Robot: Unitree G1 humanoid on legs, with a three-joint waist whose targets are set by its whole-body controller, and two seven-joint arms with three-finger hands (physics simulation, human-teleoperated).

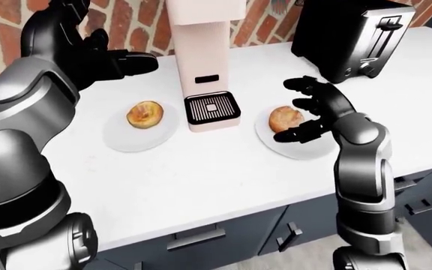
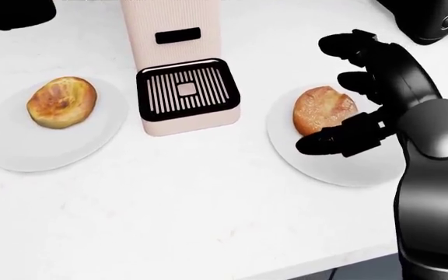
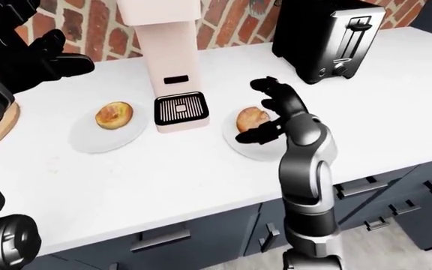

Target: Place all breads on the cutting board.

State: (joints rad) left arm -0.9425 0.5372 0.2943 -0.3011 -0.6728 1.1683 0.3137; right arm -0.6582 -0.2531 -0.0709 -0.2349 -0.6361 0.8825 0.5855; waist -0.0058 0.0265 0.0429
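The right hand (image 2: 364,96) hovers spread-fingered around the bread roll (image 2: 323,111) on its plate (image 2: 341,166), right of centre in the head view. To grip well, it should settle lower before closing; the left hand (image 1: 88,53) waits open, upper left.

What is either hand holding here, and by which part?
Nothing is held. The right hand stands open around the right-side bread on its plate, fingers not closed; the left hand is raised, open and empty.

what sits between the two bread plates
The coffee machine, its black drip grille level with both breads, clearest in the head view.
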